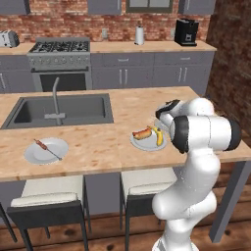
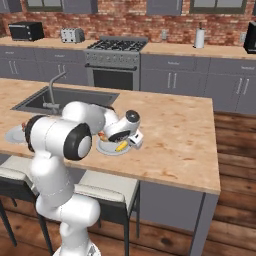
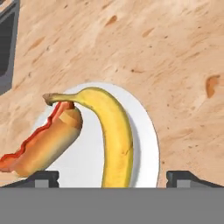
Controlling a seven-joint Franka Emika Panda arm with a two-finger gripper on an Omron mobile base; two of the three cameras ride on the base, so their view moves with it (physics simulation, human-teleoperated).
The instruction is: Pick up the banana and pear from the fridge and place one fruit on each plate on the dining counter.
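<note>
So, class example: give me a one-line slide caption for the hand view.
Open jaws above a banana lying on a white plate beside a hot dog, on the wood-grain dining counter.

banana (image 3: 114,140) lower end cut off, hot dog (image 3: 41,142) clipped at left edge

Banana (image 3: 114,135): bright yellow, curved, brown-tipped stem; lies flat on the near plate (image 3: 146,131), stem end touching a hot dog in its bun (image 3: 46,142) that shares the dish. Near plate: round, flat, pale white, on the light wood-grain table (image 1: 98,142), toward its front edge. Second plate (image 1: 46,150): same kind, well apart to the left in the left base view, in front of the inset grey sink (image 1: 61,110), carrying a thin brown skewer (image 1: 47,148).
</note>
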